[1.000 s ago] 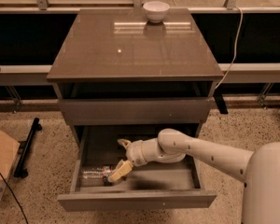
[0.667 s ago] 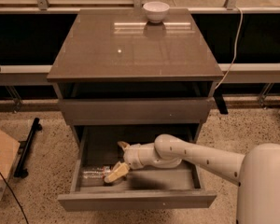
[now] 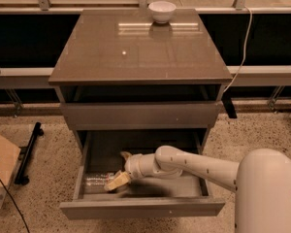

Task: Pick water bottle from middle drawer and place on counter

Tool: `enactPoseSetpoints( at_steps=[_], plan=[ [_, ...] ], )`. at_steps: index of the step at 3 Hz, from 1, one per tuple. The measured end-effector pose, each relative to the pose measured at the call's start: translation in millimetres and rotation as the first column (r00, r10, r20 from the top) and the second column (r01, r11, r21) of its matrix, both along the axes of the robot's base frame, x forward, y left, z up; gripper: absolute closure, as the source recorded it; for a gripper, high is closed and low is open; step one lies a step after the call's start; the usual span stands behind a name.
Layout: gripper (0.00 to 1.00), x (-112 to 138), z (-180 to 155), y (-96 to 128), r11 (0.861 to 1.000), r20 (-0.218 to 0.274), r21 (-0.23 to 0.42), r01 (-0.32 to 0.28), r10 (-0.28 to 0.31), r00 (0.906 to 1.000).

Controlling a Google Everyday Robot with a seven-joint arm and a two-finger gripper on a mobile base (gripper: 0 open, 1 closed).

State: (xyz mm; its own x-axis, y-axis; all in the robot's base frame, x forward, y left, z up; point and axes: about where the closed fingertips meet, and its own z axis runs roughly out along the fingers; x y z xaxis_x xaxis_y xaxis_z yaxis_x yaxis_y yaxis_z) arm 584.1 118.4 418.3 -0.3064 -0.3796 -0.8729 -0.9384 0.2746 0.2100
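Note:
The water bottle (image 3: 98, 180) lies on its side at the front left of the open middle drawer (image 3: 140, 209). My gripper (image 3: 120, 169) is inside the drawer at the bottle's right end. Its fingers are spread: the near fingertip (image 3: 114, 182) rests at the bottle's end and the far one points toward the back of the drawer. It holds nothing. The glossy counter (image 3: 136, 52) tops the cabinet above.
A white bowl (image 3: 162, 10) stands at the counter's back edge. The drawer above (image 3: 140, 114) is shut. A cardboard box (image 3: 0, 171) and a black stand (image 3: 28, 152) are on the floor to the left. A white cable (image 3: 240, 57) hangs on the right.
My gripper has moved down and a little left toward the bottle, and the arm has reached further in. The bottle has not moved.

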Motion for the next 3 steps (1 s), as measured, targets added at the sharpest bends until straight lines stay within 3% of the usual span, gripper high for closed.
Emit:
enactPoseSetpoints(
  at_steps=[1,2,3],
  plan=[
    [0.00,2.4,-17.2,4.2,1.000,-0.032,-0.010,0.013,-0.014,0.9994],
    [0.16,-0.6,-32.4,4.5,0.999,-0.069,-0.006,0.039,-0.039,0.9968],
    [0.45,-6.2,-41.4,5.1,0.999,-0.094,-0.004,0.047,-0.048,0.9944]
  ],
)
